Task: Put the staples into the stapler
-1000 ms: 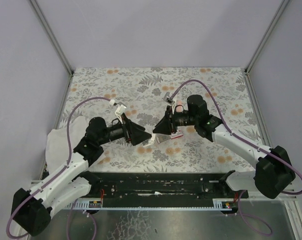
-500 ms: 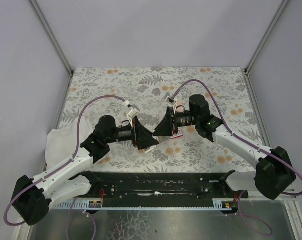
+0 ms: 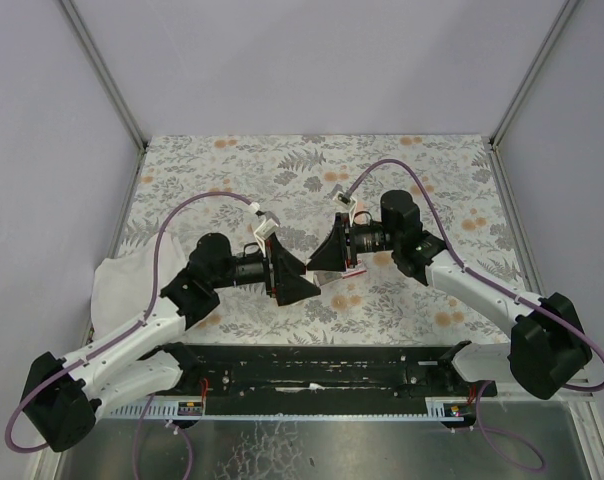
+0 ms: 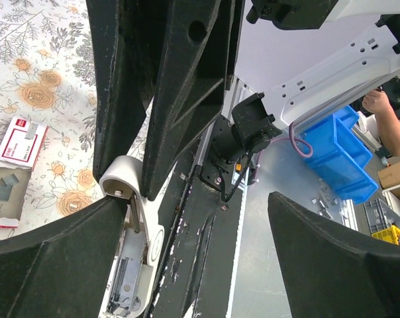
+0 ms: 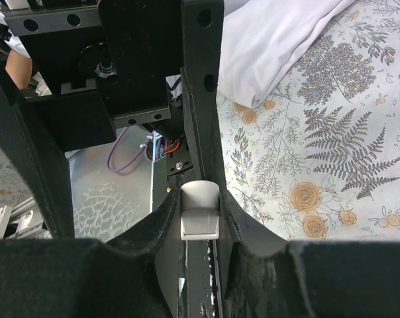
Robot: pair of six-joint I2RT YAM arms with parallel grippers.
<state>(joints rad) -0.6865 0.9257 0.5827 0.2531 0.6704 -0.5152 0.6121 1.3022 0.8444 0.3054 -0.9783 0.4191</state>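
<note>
**Stapler pinched on the right, left jaws wide**

The right gripper [image 5: 200, 199] is clamped onto the white stapler [image 4: 122, 180] and holds it above the floral table [image 4: 41, 66]. The left gripper [image 4: 197, 212] is right up against it with its fingers spread wide, gripping nothing; the stapler's body sits just inside one finger. The red staples box [image 4: 20, 140] lies below the right gripper on the table. Its tray [image 4: 4, 195] touches it, with grey strips inside. A white cloth [image 5: 273, 46] is bunched at the edge.
</note>
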